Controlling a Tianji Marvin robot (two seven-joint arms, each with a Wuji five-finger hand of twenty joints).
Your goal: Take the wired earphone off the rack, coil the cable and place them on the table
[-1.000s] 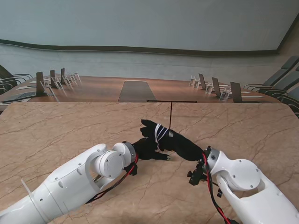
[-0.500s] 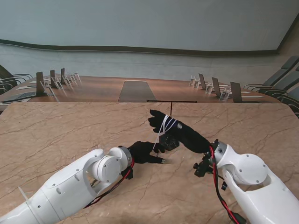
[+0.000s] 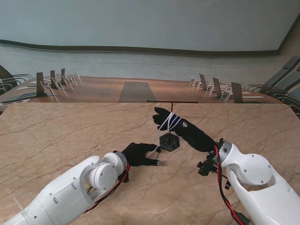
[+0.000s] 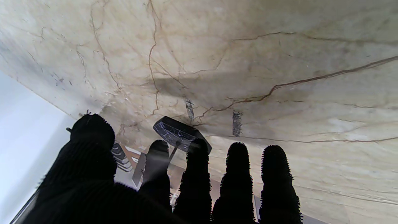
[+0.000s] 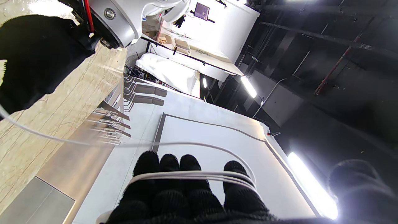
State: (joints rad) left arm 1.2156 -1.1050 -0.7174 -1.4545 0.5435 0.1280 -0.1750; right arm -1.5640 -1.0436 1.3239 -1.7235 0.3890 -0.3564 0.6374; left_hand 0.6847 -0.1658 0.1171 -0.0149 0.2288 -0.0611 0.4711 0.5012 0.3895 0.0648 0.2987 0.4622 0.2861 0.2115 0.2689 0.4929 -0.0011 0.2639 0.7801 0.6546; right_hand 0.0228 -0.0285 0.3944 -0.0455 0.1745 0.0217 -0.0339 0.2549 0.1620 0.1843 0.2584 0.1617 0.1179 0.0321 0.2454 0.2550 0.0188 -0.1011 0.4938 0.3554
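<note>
Wrapped in several white loops around the fingers (image 5: pixel 174 183) of the right hand (image 3: pixel 180 127), the earphone cable (image 3: pixel 169 122) is seen near the middle of the stand's frame, held raised over the table (image 3: pixel 56 131). One strand runs down to the left hand (image 3: pixel 139 153), which lies low on the marble (whether it is pinched on the cable's end or open is too small to be made out clearly). No containers are shown. The earbuds cannot be told apart from the gloves. The rack (image 3: pixel 169 136), a thin dark rod on a black hexagonal base with a crossbar on top, is partly hidden behind the right hand. Both gloves are black and knitted; the table is veined beige stone.
</note>
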